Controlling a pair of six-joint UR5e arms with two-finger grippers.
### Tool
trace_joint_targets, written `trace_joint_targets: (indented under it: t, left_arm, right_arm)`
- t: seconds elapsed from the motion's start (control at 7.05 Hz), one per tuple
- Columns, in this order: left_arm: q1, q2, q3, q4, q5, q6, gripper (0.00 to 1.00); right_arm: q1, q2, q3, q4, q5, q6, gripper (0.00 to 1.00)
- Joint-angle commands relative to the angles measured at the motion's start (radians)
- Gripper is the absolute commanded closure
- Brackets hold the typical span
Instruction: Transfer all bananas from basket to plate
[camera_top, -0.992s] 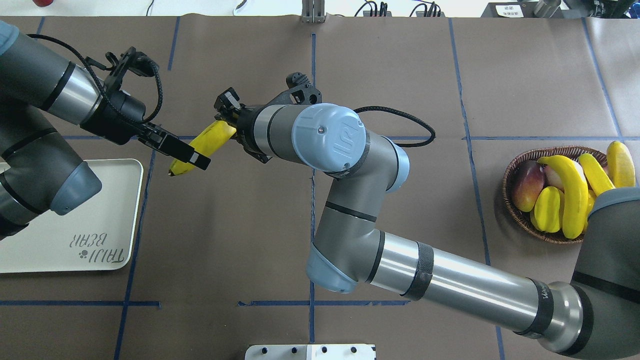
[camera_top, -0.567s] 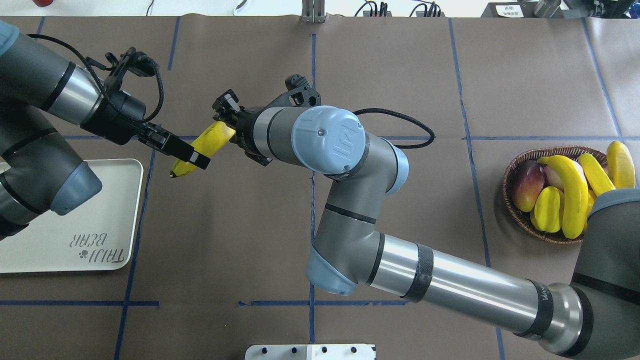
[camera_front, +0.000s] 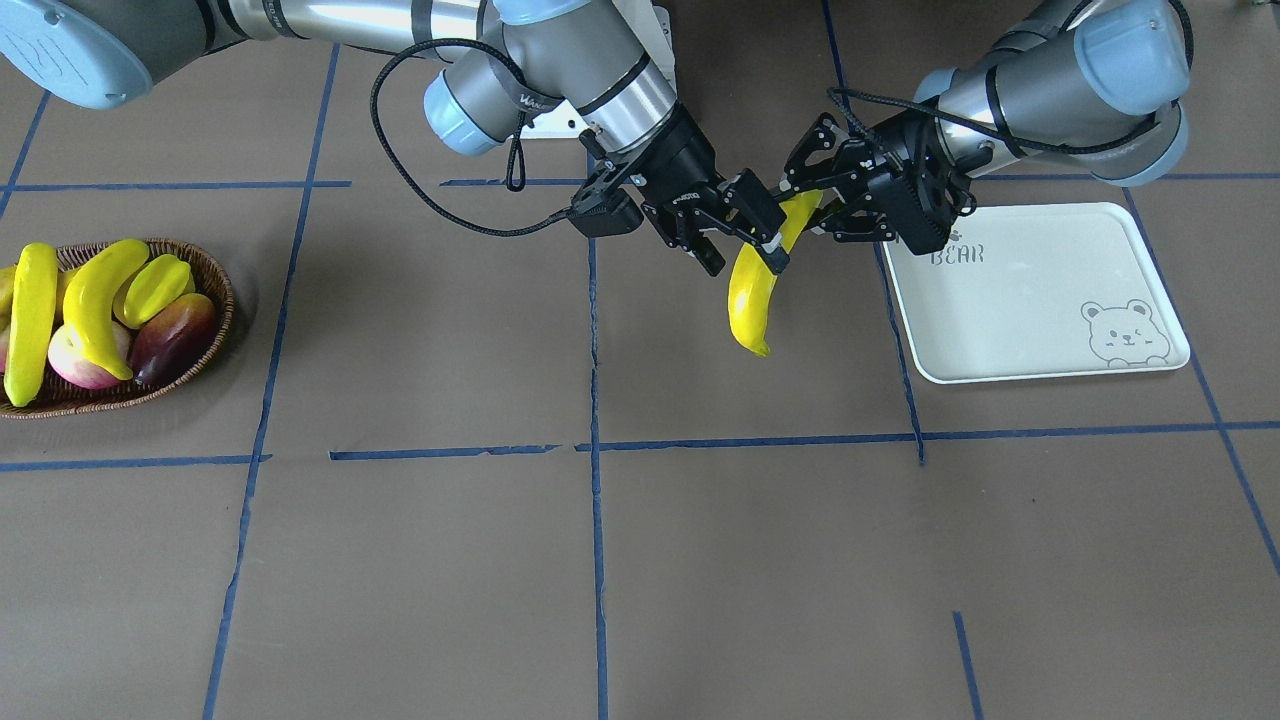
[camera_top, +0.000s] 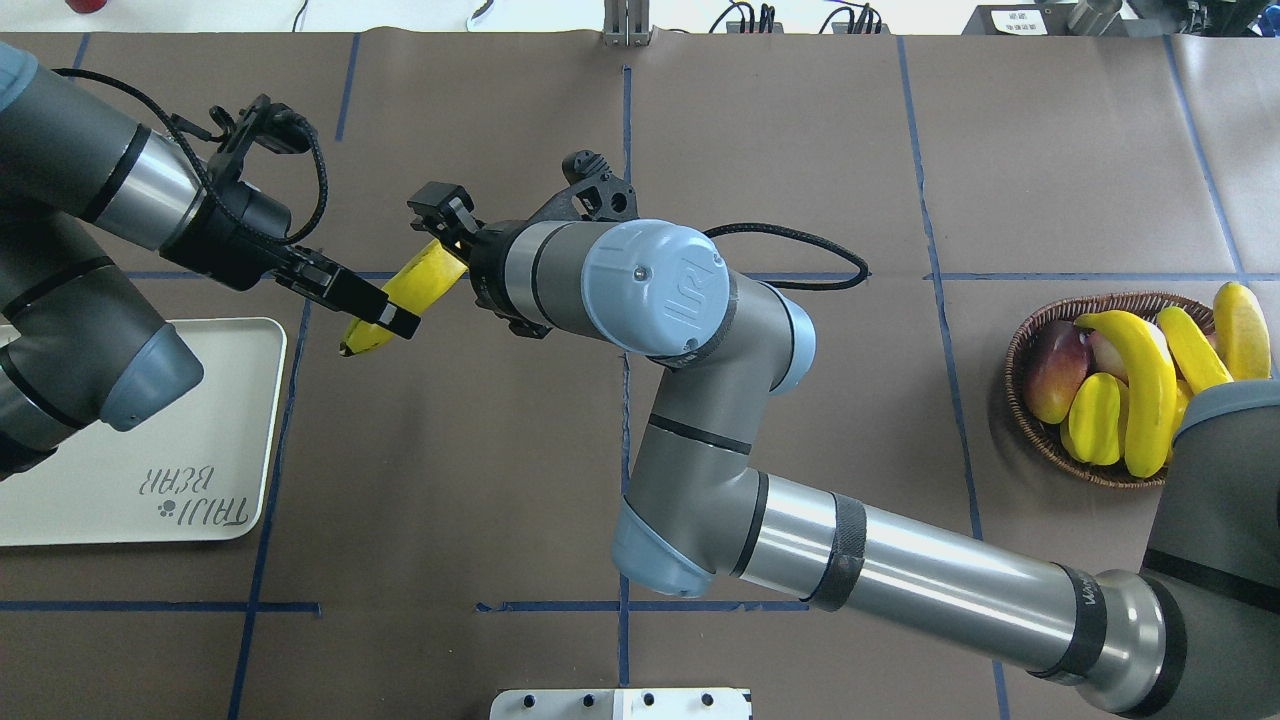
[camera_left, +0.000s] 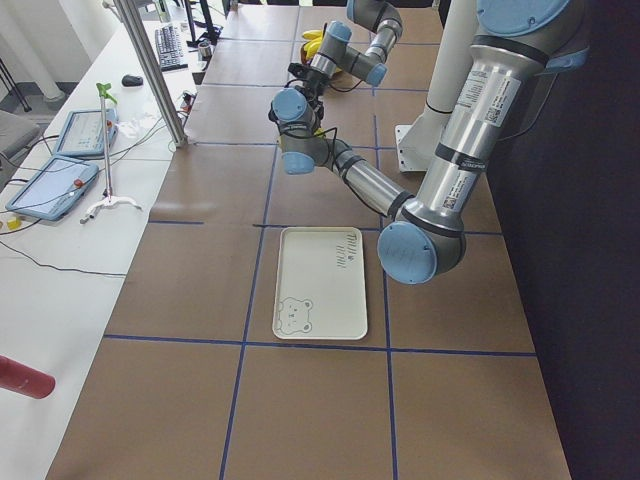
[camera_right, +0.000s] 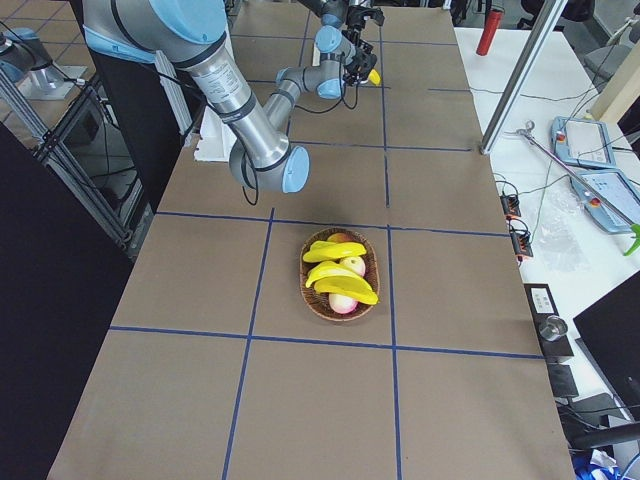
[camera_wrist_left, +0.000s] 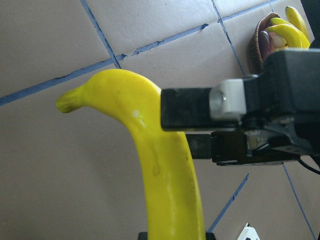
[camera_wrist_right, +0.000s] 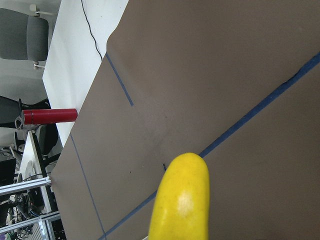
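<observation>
One banana (camera_front: 748, 300) (camera_top: 425, 278) hangs above the table just beside the plate (camera_front: 1020, 310) (camera_top: 200, 420). My left gripper (camera_front: 808, 205) (camera_top: 375, 315) is shut on one end of it. My right gripper (camera_front: 738, 255) (camera_top: 440, 240) stands open around the middle, with a gap showing between one finger and the fruit. In the left wrist view the banana (camera_wrist_left: 165, 175) rises from between my own fingers, and the right gripper's fingers (camera_wrist_left: 200, 107) sit beside it. The basket (camera_top: 1030, 420) (camera_front: 225, 300) at the far end holds three more bananas (camera_top: 1140, 380) (camera_top: 1190, 345) (camera_top: 1240, 325).
A starfruit (camera_top: 1095, 418) and a reddish fruit (camera_top: 1055, 370) share the basket. The right arm's elbow (camera_top: 700, 440) reaches across the table's middle. A white box (camera_top: 620, 703) sits at the near edge. A red cylinder (camera_wrist_right: 50, 116) lies on the white bench beyond the table.
The right gripper's visible finger has swung outward off the banana. The banana and the left gripper have barely moved.
</observation>
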Motion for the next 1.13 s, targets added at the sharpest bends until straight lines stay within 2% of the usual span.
trace_joint_targets:
  t: [0.0,0.28,0.57,0.71,0.99]
  left_arm:
    - [-0.005,0.029,-0.014,0.000,0.002,-0.040,0.99]
    - [-0.040,0.129,-0.061,0.003,0.046,-0.069,1.00]
    - [-0.074,0.309,-0.147,0.005,0.155,-0.071,1.00]
    - [-0.074,0.369,-0.154,0.005,0.224,-0.060,1.00]
    - [-0.067,0.468,-0.154,0.014,0.309,-0.051,1.00]
  right_arm:
    - [0.022,-0.009,0.010,-0.022,0.068,-0.046,0.00]
    - [0.076,-0.064,0.075,-0.161,0.173,-0.154,0.00]
    - [0.132,-0.117,0.174,-0.400,0.271,-0.328,0.00]
    - [0.163,-0.150,0.236,-0.518,0.308,-0.423,0.00]
    - [0.212,-0.221,0.347,-0.655,0.337,-0.567,0.00]
